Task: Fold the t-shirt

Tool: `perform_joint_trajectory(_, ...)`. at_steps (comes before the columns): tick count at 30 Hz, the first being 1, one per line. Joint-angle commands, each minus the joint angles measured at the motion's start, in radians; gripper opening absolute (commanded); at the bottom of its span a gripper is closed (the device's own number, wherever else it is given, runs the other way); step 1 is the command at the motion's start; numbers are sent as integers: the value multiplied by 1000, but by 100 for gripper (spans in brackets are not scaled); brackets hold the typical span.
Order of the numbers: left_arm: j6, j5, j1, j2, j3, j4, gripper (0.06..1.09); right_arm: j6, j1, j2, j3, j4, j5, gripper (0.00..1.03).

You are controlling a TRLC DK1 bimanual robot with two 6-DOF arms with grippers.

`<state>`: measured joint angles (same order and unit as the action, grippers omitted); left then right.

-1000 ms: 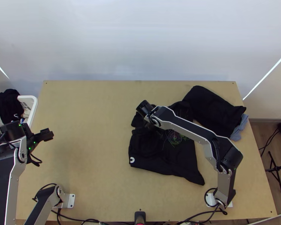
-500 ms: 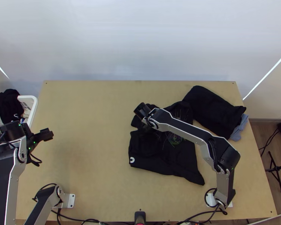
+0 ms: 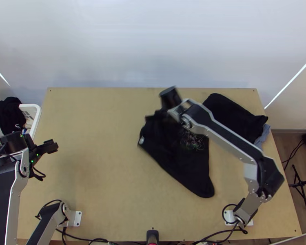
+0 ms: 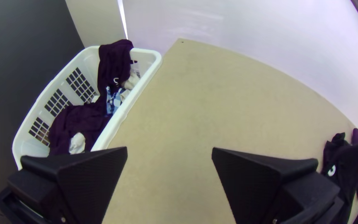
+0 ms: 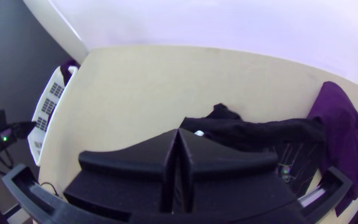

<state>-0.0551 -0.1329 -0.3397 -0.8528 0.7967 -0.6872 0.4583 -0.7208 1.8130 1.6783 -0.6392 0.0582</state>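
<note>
Shirt [image 3: 181,165]: black, on the desk [image 3: 96,163] right of the middle; rumpled at its far side under the right arm's wrist, smoother on the near side, where it narrows to a rounded corner
White mark [image 3: 141,140]: on the shirt's left edge
Print [image 3: 192,141]: thin coloured lines on the shirt, partly below the right arm
Right claw [image 3: 170,98]: over the shirt's far part, its tips brought together on the cloth near the white mark in the right wrist view; exactly which part is pinched, I cannot tell
Left claw [image 3: 51,146]: over the desk's left side, beside the basket [image 3: 37,122], fingers wide apart with nothing between them, well apart from the shirt
Dark garment [image 3: 232,118]: at the desk's far right, meeting the shirt in the right wrist view
Blue cloth [image 3: 262,136]: poking out from under the dark garment
Basket: white, at the desk's left edge, with dark clothes [image 4: 79,120] inside, one draped over the rim
</note>
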Motion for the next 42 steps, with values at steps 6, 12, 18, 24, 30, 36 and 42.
perform_joint_trajectory(6, 1, -2, -1, -5, 2, 2, 105, -29, 244, -98, -34, 65, 104, 3)
perform_joint_trajectory(12, -9, -1, 15, -15, -4, 15, 105, -130, 127, -250, -65, 194, 100, 3)
perform_joint_trajectory(18, -23, -1, 22, -17, 19, 26, 105, -276, -46, -382, -28, 463, 88, 3)
perform_joint_trajectory(24, -22, -2, 10, -9, 29, 26, 105, -300, -157, -435, 120, 506, 28, 3)
perform_joint_trajectory(30, -23, -1, 10, -5, 16, 28, 105, -259, -293, -491, 273, 421, -127, 3)
perform_joint_trajectory(36, -34, -1, 18, -9, 18, 35, 105, -231, -391, -569, 282, 371, -294, 3)
perform_joint_trajectory(42, -42, -1, 16, -8, 13, 37, 105, -237, -256, -649, -74, 404, -291, 3)
